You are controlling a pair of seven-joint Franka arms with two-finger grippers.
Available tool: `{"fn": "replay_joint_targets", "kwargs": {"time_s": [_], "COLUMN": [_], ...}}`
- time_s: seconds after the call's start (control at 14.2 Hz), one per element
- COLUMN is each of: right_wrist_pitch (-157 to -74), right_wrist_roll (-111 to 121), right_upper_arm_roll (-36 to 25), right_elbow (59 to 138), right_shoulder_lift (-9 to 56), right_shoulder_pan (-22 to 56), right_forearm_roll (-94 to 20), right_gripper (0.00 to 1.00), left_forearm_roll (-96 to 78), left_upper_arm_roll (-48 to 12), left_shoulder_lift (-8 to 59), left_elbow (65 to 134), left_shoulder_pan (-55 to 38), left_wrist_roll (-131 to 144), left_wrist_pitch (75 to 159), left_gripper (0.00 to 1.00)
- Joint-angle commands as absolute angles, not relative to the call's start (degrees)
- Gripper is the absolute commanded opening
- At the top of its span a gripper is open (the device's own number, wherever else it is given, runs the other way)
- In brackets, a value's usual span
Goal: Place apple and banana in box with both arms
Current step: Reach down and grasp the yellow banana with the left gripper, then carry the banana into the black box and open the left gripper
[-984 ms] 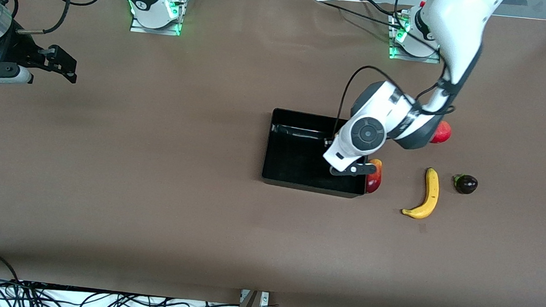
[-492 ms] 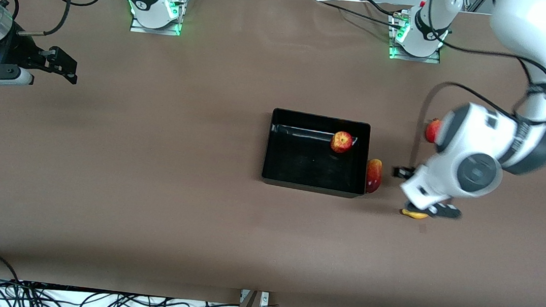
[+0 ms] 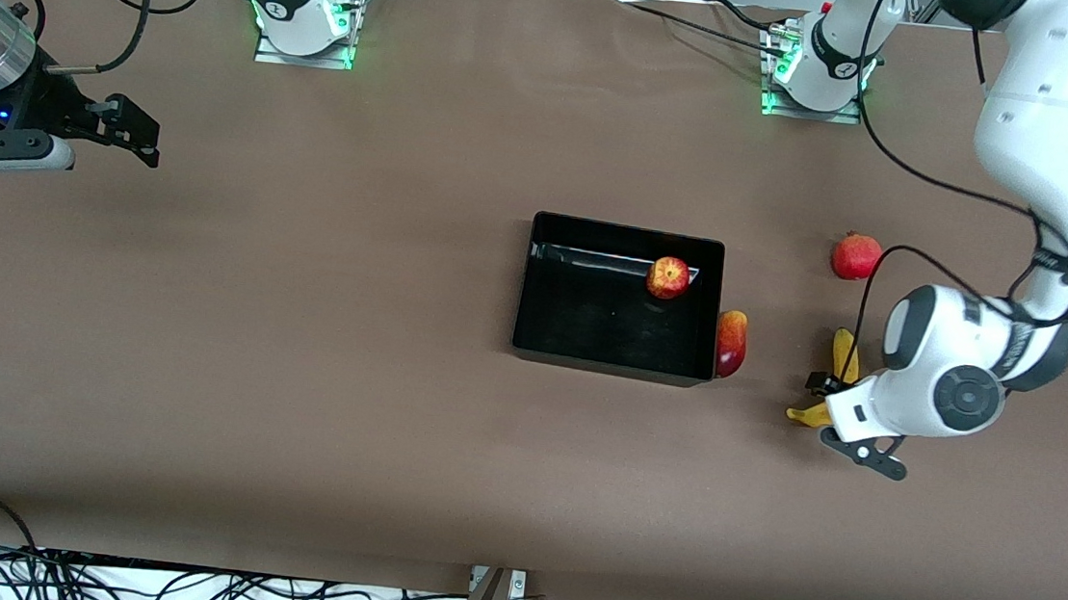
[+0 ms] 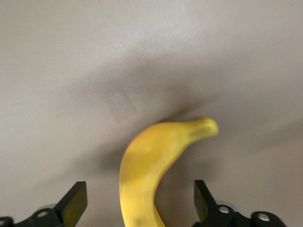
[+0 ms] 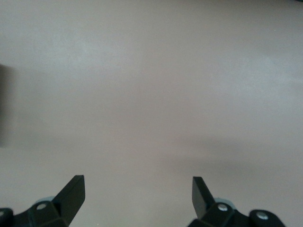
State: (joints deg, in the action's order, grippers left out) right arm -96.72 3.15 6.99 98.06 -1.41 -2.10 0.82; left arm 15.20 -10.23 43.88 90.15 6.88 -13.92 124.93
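Note:
The apple lies in the black box, in the corner toward the left arm's end of the table. The yellow banana lies on the table beside the box, partly hidden under the left arm. My left gripper is down over the banana and open. In the left wrist view the banana lies between the two fingers of the left gripper, with a gap on each side. My right gripper waits open over bare table at the right arm's end, and the right gripper has nothing between its fingers.
A red-and-yellow mango lies against the outside of the box's wall, between box and banana. A round red fruit with a crown sits farther from the front camera than the banana. Cables hang along the table's near edge.
The left arm swung from over the box to over the banana and came down around it. The apple now lies in the box. The right arm has barely moved.

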Motion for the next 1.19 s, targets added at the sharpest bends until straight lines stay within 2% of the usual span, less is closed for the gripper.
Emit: {"fn": "replay_joint_targets", "kwargs": {"time_s": [0.0, 0.07, 0.42, 0.63, 0.91, 1.12], "right_wrist_pitch": [-96.2, -96.1, -96.3, -96.2, -96.1, -96.2], "right_wrist_roll": [3.3, 3.3, 3.3, 3.3, 3.3, 3.3], "right_upper_arm_roll": [7.1, 7.0, 7.1, 7.1, 7.1, 7.1], "right_elbow": [97.4, 97.4, 97.4, 97.4, 97.4, 97.4], "right_shoulder_lift": [-1.5, -1.5, -1.5, -1.5, -1.5, -1.5], "right_shoulder_pan": [-2.2, -2.2, -2.2, -2.2, -2.2, -2.2], "right_forearm_roll": [0.6, 0.6, 0.6, 0.6, 0.5, 0.5], "right_gripper": [1.0, 1.0, 1.0, 1.0, 1.0, 1.0], "left_forearm_roll": [17.6, 17.7, 17.7, 16.7, 15.3, 14.4], "left_upper_arm_roll": [-11.0, -10.9, -11.5, -12.6, -19.0, -25.9], "left_shoulder_lift": [42.5, 42.5, 41.3, 39.3, 39.3, 38.7], "left_elbow": [93.5, 93.5, 92.0, 88.4, 80.1, 79.3], "left_shoulder_pan": [8.2, 8.1, 7.6, 7.0, 3.4, -0.4], "left_wrist_roll": [-15.9, -16.4, -16.9, -16.6, -9.2, 8.0], "left_wrist_pitch": [127.7, 127.5, 123.4, 116.4, 104.7, 100.5], "left_gripper": [0.17, 0.0, 0.0, 0.0, 0.0, 0.0]}}
